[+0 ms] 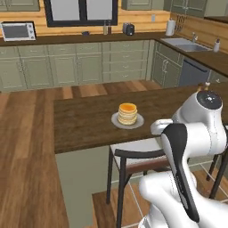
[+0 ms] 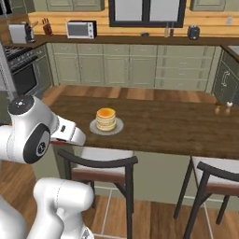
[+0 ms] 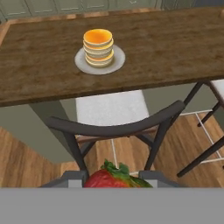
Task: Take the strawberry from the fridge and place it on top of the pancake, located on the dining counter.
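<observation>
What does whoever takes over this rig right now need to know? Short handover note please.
Gripper: shut on the strawberry, seen in the hand view between the fingertips, above a chair.
Pancake: stacked on its grey plate on the dining counter, nothing on top of it.
Done: strawberry is out of the fridge and carried to the counter's stool side.
Left: reach over the chair and counter edge, bring the strawberry above the stack, lower, release.
</observation>
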### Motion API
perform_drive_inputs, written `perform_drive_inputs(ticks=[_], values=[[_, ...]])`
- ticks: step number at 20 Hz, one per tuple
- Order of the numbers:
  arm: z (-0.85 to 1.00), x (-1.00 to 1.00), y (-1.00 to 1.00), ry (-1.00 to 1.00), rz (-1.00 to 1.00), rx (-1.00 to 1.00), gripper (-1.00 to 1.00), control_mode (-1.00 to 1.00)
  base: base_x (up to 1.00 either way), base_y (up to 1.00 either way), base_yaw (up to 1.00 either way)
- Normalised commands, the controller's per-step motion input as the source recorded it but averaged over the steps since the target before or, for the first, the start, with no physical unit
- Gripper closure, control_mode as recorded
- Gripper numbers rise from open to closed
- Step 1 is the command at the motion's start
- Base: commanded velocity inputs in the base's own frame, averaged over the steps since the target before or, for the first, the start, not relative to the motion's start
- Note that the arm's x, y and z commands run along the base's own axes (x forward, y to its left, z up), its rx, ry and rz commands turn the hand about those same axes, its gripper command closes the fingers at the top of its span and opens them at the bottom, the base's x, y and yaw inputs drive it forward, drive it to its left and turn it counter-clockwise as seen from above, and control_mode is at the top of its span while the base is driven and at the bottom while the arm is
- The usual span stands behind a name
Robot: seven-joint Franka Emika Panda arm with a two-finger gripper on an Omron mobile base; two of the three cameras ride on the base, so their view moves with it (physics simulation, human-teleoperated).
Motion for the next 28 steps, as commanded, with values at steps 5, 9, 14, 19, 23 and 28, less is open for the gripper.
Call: perform_drive_inputs(ticks=[5,9,14,19,23,28], values=[[0.0,0.0,0.0,0.0,0.0,0.0,1.0,1.0,0.03,0.0,0.18],[0.0,0.0,0.0,0.0,0.0,0.0,1.0,1.0,0.07,0.0,0.18],[0.0,0.0,0.0,0.0,0.0,0.0,1.0,1.0,0.39,0.0,0.19],[0.0,0.0,0.0,0.0,0.0,0.0,1.0,1.0,0.46,-0.03,-0.02],[0.0,0.0,0.0,0.0,0.0,0.0,1.0,1.0,0.79,0.0,-0.02],[0.0,0.0,0.0,0.0,0.0,0.0,1.0,1.0,0.57,0.0,-0.03]])
